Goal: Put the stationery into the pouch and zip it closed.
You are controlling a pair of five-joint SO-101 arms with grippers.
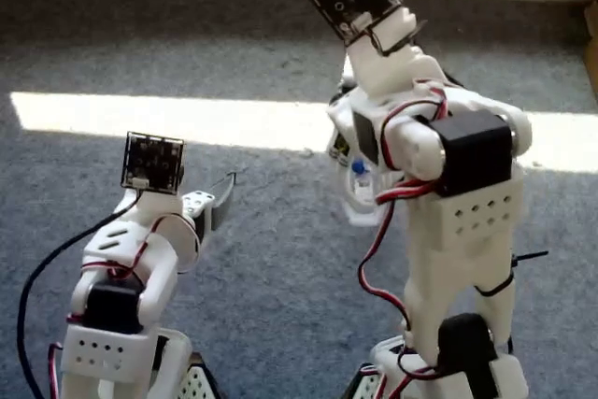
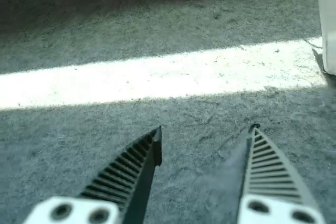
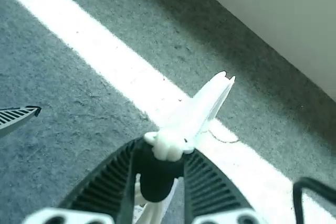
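- The left claw (image 2: 206, 129) has its jaws spread wide with nothing between them. It hangs low over the near left part of the bench (image 2: 79, 171).
- The right claw (image 3: 165, 157) has its jaws closed on a stationery item (part of it looks whitish; the exact kind cannot be told).
- The stationery item is held clear of the bench surface. One end of it points away from the right claw, toward the far edge.
- A sunlit band (image 1: 187, 123) runs across the grey, carpet-like bench cover from the left edge to the right edge. It lies beyond the left claw and beneath the raised right arm (image 1: 458, 165).
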